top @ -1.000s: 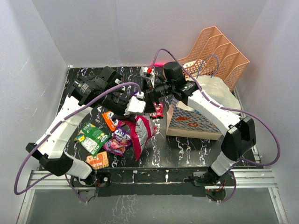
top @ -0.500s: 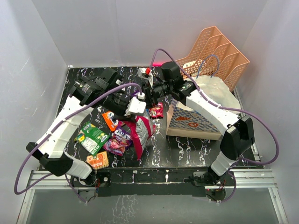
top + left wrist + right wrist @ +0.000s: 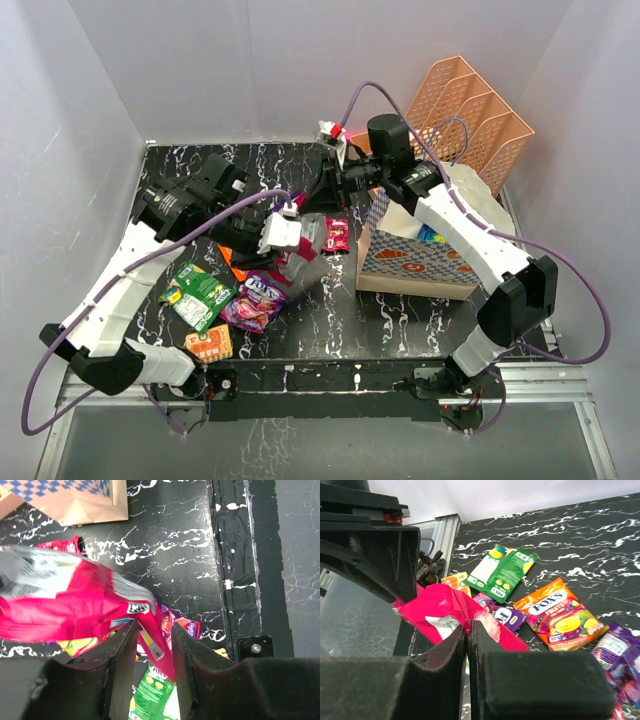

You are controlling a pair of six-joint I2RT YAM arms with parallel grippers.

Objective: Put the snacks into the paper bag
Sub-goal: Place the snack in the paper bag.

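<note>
A pink foil packet (image 3: 301,262) hangs over the table's middle between the two grippers. My right gripper (image 3: 310,208) is shut on its upper edge; in the right wrist view the pads (image 3: 457,645) pinch the crumpled pink foil (image 3: 437,607). My left gripper (image 3: 297,243) stands open just below, and a corner of the pink packet (image 3: 65,605) lies loose between its fingers (image 3: 122,655). The paper bag (image 3: 415,262) stands to the right, mouth up. More snacks lie at front left: a green packet (image 3: 200,293), a purple one (image 3: 255,300) and a small orange one (image 3: 208,343).
A small red bar (image 3: 337,234) lies beside the bag's left wall. A peach mesh organizer (image 3: 465,115) leans at the back right behind the bag. White walls close in the black marbled table (image 3: 400,315) on three sides. A metal rail runs along the front.
The right gripper has shut on the pink packet and risen toward the back right. The left gripper has opened and drawn back to the left, and the packet no longer hangs from it.
</note>
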